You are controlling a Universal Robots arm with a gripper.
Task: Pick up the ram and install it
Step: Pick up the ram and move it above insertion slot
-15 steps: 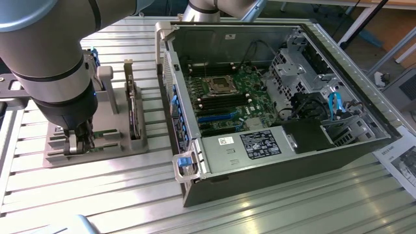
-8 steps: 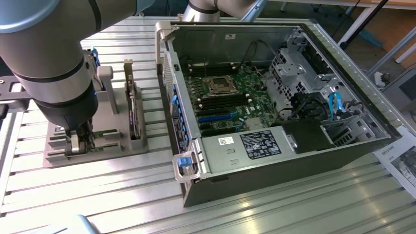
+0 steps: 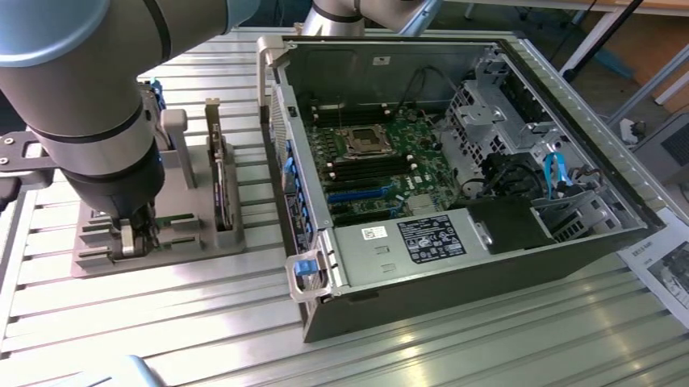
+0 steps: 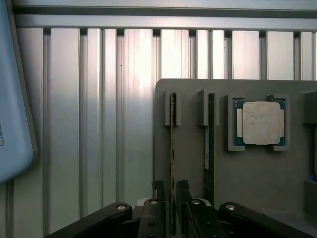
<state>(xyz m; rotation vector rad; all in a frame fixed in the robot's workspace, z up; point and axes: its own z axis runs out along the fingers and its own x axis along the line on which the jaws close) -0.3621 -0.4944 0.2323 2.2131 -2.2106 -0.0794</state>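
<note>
In the wrist view, the black metal claw [image 4: 171, 192] is set astride the ram [image 4: 172, 134]. Its fingers [image 4: 159, 198] are parted narrowly, with a slim gap seen on either side, and nothing is gripped. The ram, a thin green stick seen edge-on, is stood upright in a slot of a matte grey holder [image 4: 190, 163]. A second stick [image 4: 210, 144] is slotted just beside it, and past that a square processor [image 4: 260, 123] with a dull silver lid is seated in a recess. The holder is carried on a ribbed aluminium tabletop [image 4: 99, 124]. In the exterior view, an open computer case [image 3: 453, 282] is laid on its side at the exterior view's right of the holder. A black label [image 3: 431, 238] and a white sticker [image 3: 373, 233] are fixed inside it, their print too small to be read.
</note>
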